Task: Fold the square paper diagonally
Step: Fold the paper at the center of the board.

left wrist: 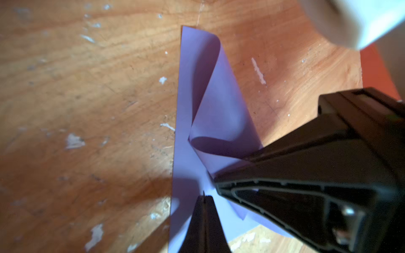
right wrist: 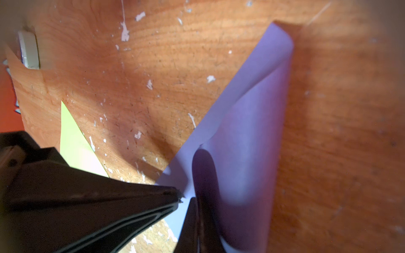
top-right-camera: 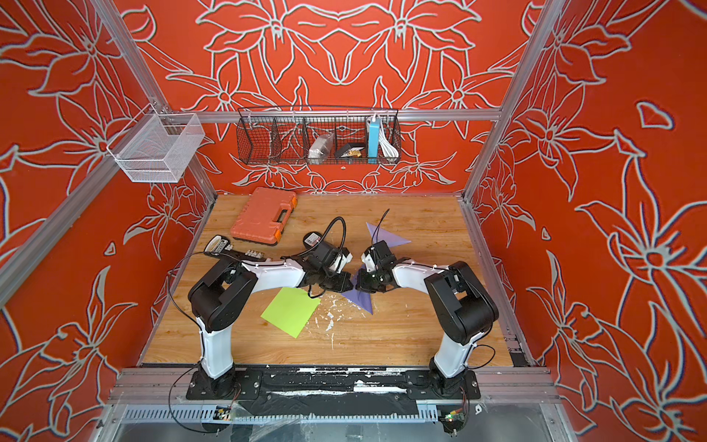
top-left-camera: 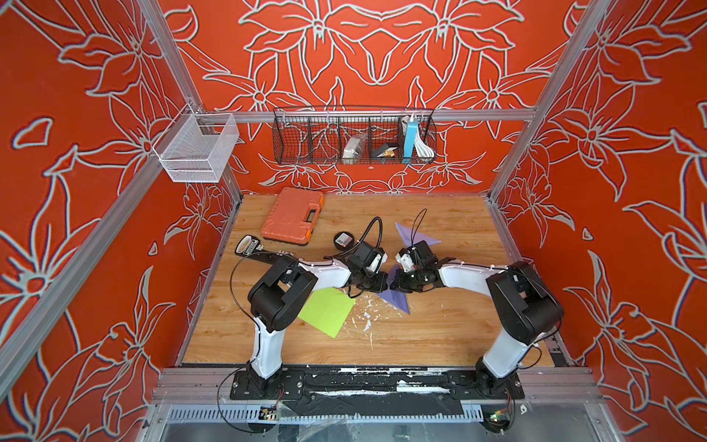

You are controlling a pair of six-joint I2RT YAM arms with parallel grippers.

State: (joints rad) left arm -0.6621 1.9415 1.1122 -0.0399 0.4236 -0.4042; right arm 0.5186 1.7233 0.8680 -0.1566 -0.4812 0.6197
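My right claw (left wrist: 215,181) clamps a corner of the purple paper (left wrist: 219,105) to fold it over, while my closed left claw (left wrist: 203,195) pins it down.

Light wooden tabletop (top-left-camera: 440,336), with white flecks (top-left-camera: 366,315) scarring its middle. Lying on it:
- orange plastic tool case (top-left-camera: 292,216), rear left
- black round disc (top-left-camera: 343,240) and black-and-white handheld device (top-left-camera: 248,244), near the case
- lime-green square paper sheet (top-left-camera: 327,312), front left
- purple square paper sheet (top-left-camera: 396,298), centre, one flap curled up
- purple folded paper triangle (top-left-camera: 405,231), behind it
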